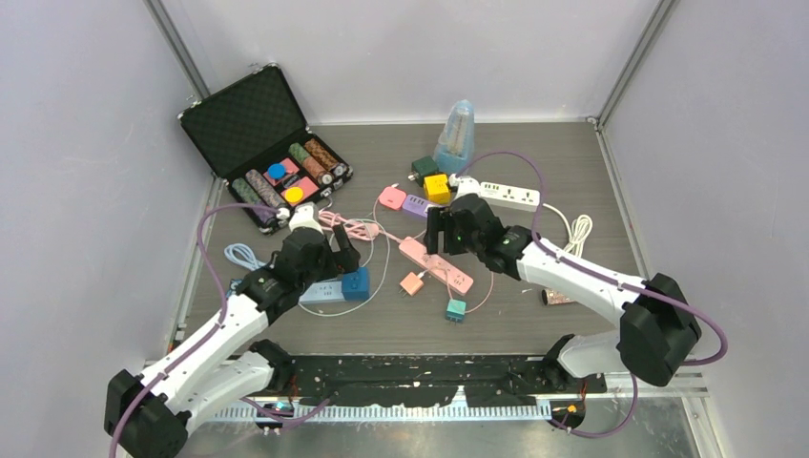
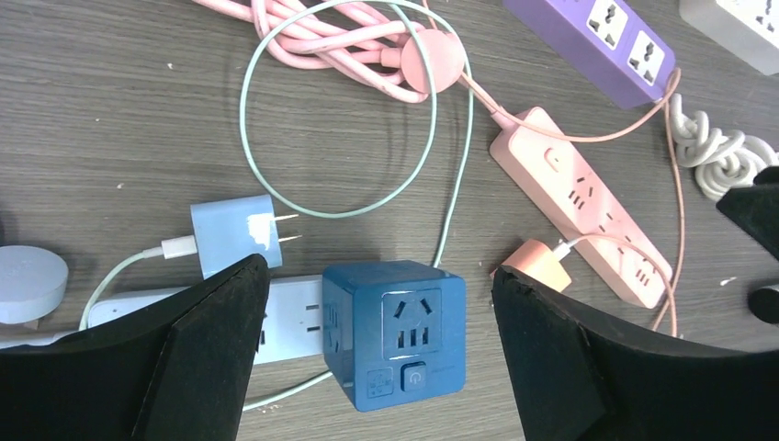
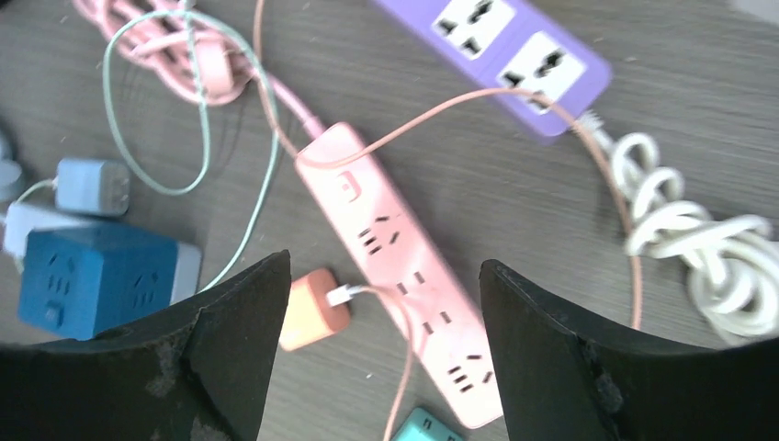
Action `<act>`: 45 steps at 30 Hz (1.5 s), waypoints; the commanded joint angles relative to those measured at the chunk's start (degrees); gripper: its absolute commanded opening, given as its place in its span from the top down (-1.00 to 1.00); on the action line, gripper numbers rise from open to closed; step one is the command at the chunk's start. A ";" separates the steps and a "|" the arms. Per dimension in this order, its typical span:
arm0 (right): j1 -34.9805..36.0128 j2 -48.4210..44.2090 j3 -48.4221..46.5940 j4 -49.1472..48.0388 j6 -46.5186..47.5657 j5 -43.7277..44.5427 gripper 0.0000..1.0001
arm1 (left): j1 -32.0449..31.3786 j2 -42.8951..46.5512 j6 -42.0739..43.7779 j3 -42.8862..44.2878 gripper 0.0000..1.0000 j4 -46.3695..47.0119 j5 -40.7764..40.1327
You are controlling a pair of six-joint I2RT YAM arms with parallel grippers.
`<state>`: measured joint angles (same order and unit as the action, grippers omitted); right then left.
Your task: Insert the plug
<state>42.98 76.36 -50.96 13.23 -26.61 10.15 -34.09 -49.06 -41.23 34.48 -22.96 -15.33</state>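
Observation:
A pink power strip [image 1: 436, 264] lies at mid-table; it also shows in the left wrist view [image 2: 588, 202] and the right wrist view [image 3: 404, 266]. A small orange charger plug [image 1: 412, 282] [image 2: 537, 265] [image 3: 312, 308] lies loose beside it on its thin cable. A dark blue cube socket [image 1: 356, 282] [image 2: 395, 331] sits against a pale blue strip [image 2: 285, 317], with a light blue charger plug [image 2: 234, 234] lying next to them. My left gripper [image 1: 342, 254] [image 2: 377, 268] is open and empty above the blue cube. My right gripper [image 1: 437, 229] [image 3: 384, 265] is open and empty above the pink strip and orange plug.
An open black case of chips [image 1: 262, 143] stands back left. A purple strip [image 1: 417, 204], a white strip [image 1: 506, 196], yellow [image 1: 437, 187] and green [image 1: 425, 168] cubes sit at the back. A white coiled cable [image 1: 577, 232], a teal cube [image 1: 456, 309] and a pink cable bundle [image 1: 348, 227] lie nearby.

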 commanded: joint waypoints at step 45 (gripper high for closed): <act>-13.60 39.72 -39.05 -1.56 19.04 1.69 0.29 | 7.03 -5.42 2.65 6.17 -0.81 1.36 10.59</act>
<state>29.50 119.57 -88.14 14.28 -8.16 11.25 -27.53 -55.44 -39.79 38.89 -23.00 -5.89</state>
